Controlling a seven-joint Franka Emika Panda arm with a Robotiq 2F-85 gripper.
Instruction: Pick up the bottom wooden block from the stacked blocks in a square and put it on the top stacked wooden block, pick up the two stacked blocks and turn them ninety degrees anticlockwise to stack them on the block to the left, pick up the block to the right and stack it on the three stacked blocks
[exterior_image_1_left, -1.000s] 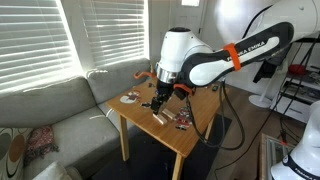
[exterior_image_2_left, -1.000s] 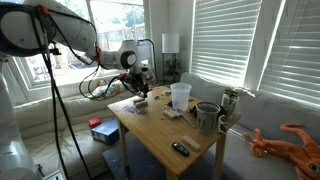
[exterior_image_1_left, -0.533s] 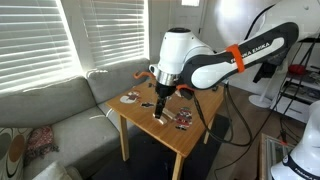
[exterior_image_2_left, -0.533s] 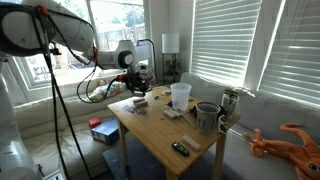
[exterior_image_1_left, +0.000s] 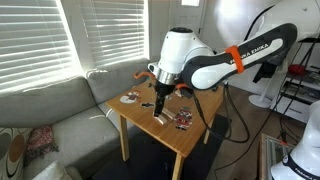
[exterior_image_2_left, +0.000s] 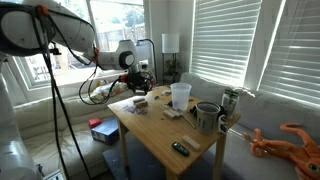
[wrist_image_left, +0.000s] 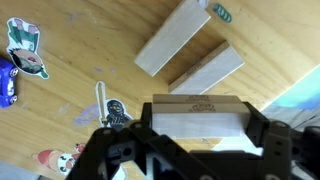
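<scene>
Blocks in play: the two held blocks, stacked, pale tan wood, sit crosswise between the jaws, with a small printed mark on one of them.
Jaws: closed in on the held blocks, one finger on each end. That's a firm pinch!
Gripper: in both exterior views the gripper (exterior_image_1_left: 160, 100) (exterior_image_2_left: 140, 87) points straight down, low over the tabletop; whether the blocks are clear of the wood, I cannot tell.
Neighbours: two loose blocks (wrist_image_left: 180, 35) lie flat just beyond the grip, side by side and parallel, both slanted across the wrist view.
Tabletop: light wood (exterior_image_1_left: 176, 136), with colourful stickers (wrist_image_left: 25, 48) to the left of the blocks.
Farther out: a clear cup (exterior_image_2_left: 180, 95) and a dark mug (exterior_image_2_left: 207, 117) stand well apart from the gripper.
Beside the table: a grey sofa (exterior_image_1_left: 50, 112).
</scene>
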